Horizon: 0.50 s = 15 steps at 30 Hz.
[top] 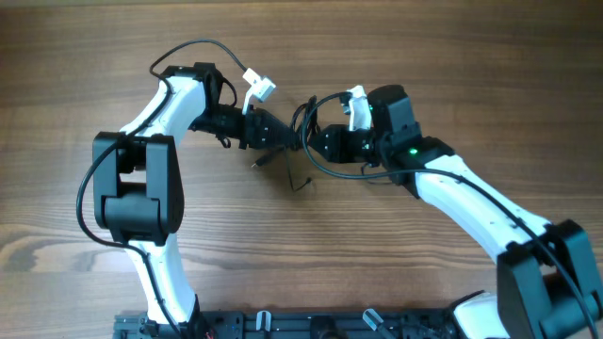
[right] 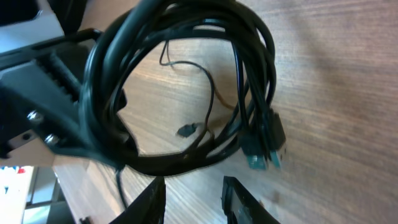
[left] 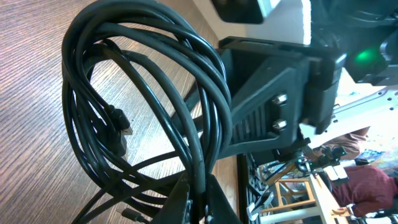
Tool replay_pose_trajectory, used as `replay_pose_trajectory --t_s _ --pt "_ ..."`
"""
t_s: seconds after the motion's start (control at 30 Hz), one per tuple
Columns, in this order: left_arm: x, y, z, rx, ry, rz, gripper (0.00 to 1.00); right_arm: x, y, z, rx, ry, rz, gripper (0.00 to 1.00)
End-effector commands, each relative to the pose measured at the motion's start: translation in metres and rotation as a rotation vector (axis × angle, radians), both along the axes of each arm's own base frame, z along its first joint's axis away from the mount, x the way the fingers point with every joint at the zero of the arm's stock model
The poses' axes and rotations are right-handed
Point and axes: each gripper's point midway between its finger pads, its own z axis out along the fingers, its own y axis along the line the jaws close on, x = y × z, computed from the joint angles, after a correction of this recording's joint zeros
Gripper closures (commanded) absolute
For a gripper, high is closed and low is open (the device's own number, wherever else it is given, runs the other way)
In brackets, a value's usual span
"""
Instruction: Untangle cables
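Note:
The cables (top: 303, 141) are a bundle of thin black cords hanging between my two grippers in the overhead view. Loose ends trail onto the table (top: 258, 164). My left gripper (top: 285, 137) is shut on the bundle. In the left wrist view the coil of cables (left: 124, 93) rises from that gripper (left: 198, 190), with its jaws pinched on several strands. My right gripper (top: 317, 143) faces it from the right. In the right wrist view the right gripper (right: 193, 186) stands open just below the loop of cables (right: 186, 158), with only bare wood between its fingers (right: 152, 202). Plug ends (right: 261, 155) dangle at the right.
The wooden table (top: 452, 56) spreads all around. A thicker black arm cable (top: 188, 52) loops over the left arm. A dark rack (top: 283, 325) runs along the near edge. A thin stray cord with a small plug (right: 185, 130) lies on the wood inside the loop.

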Motion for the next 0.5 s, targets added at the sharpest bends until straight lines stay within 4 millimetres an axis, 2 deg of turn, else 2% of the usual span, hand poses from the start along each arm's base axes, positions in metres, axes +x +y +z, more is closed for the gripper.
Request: replay_pose_trajectory --t_s 0.0,0.23,0.37,0.47 --pt "0.001 -0.001 0.013 -0.038 -0.012 0.012 0.96 0.005 0.003 -0.012 -0.021 -0.022 0.002 0.68" --pt "0.001 -0.001 0.013 -0.038 -0.012 0.012 0.96 0.001 0.013 -0.011 -0.014 -0.039 0.031 0.67" --pt "0.001 -0.001 0.013 -0.038 -0.012 0.012 0.96 -0.006 0.022 -0.010 -0.032 -0.084 0.091 0.62" --pt "0.001 -0.001 0.013 -0.037 -0.012 0.012 0.96 -0.009 0.019 -0.017 -0.062 -0.072 0.096 0.57"
